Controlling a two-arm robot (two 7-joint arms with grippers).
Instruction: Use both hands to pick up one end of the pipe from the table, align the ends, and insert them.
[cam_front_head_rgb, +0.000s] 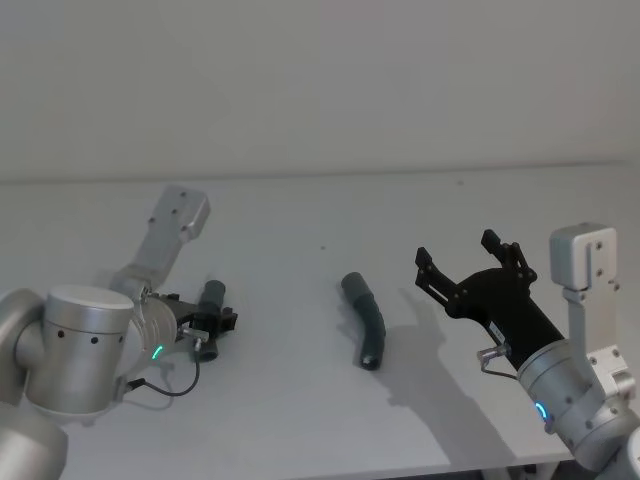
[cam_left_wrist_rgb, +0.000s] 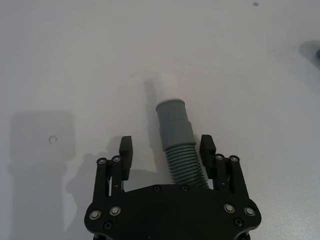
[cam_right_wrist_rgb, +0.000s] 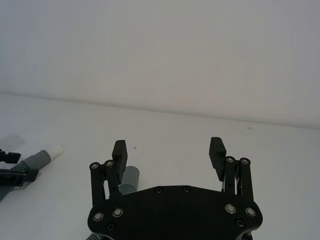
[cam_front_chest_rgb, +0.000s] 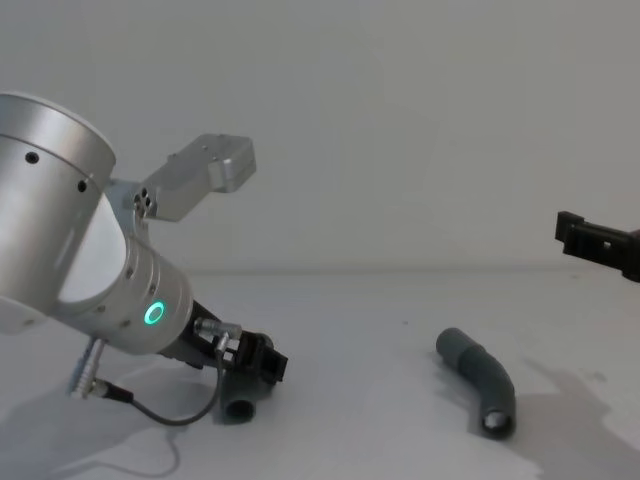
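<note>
The left black plastic parallel-jaw gripper (cam_left_wrist_rgb: 166, 148), jaws spread, is straddling the short grey ribbed hose piece (cam_left_wrist_rgb: 174, 125), probably leaving its white stub (cam_left_wrist_rgb: 164, 86) free ahead for mating. The right gripper (cam_front_head_rgb: 456, 250), likewise spread, is hovering just beside the longer bent grey hose (cam_front_head_rgb: 366, 320).

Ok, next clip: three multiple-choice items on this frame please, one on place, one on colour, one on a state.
1. Where is the long hose? A in the right tool; B flat on the table, between left tool and right tool; C standing upright.
2. The short hose's stub is: A red; B green; C white.
3. The right tool is: A open, empty; B shut on a hose; C shut, empty.
Answers: B, it lies flat between them; C, white tip past the left tool; A, fingers apart, nothing between.
</note>
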